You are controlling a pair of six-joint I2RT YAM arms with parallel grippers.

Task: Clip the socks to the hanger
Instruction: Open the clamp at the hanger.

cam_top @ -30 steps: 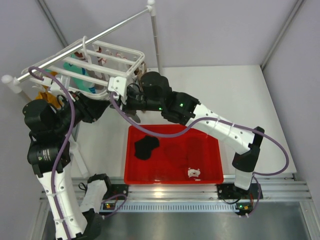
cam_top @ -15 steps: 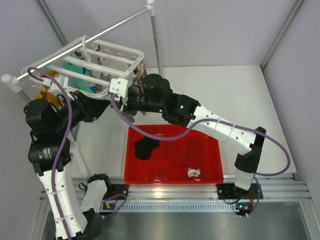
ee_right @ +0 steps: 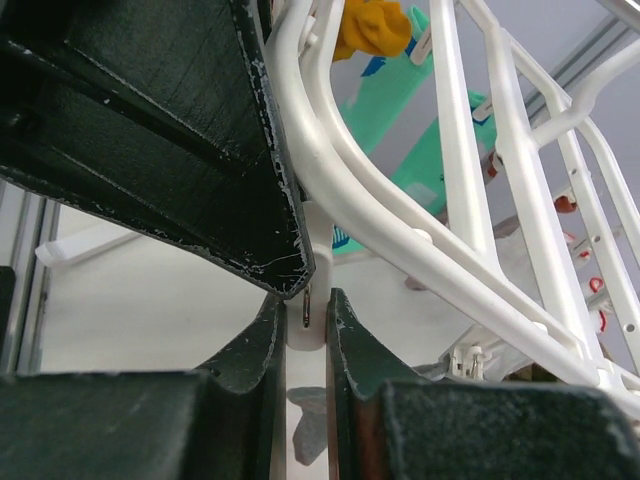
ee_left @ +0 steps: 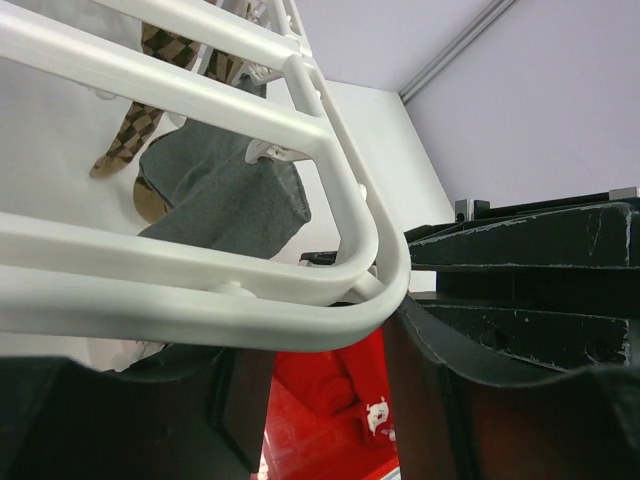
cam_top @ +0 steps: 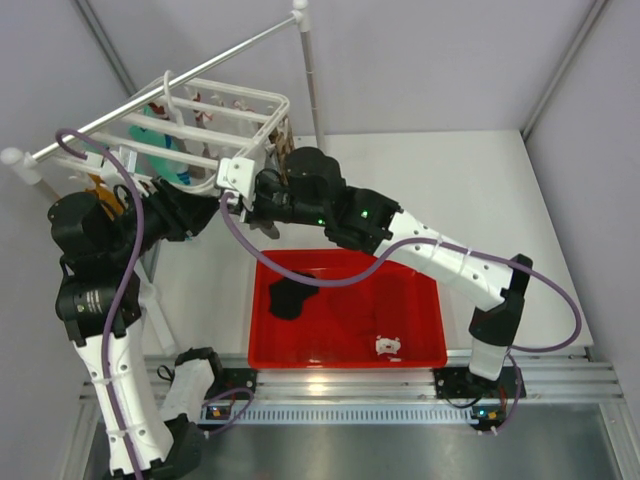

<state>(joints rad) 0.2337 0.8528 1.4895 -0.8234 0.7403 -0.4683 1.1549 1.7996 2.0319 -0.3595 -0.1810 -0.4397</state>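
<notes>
Table (cam_top: 450,180) carries one red tray (cam_top: 345,358), and over its left side one metal rail (cam_top: 180,85) holds one white hanger (cam_top: 243,92). Both of my arms meet at the hanger's near corner. My left gripper (ee_left: 320,380) has its jaws apart, with the frame's rounded corner bar between them. My right gripper (ee_right: 303,310) is pinched together on one white clip (ee_right: 305,350) dangling under the frame. One black sock (cam_top: 290,295) lies crumpled in the tray's left half, unclipped, and one small white object (cam_top: 388,346) sits near the tray's front. On the hanger I count one grey sock (ee_left: 225,205), two brown checked socks (ee_left: 125,145) and one orange-yellow sock (ee_right: 370,28). I cannot count the teal pieces.
</notes>
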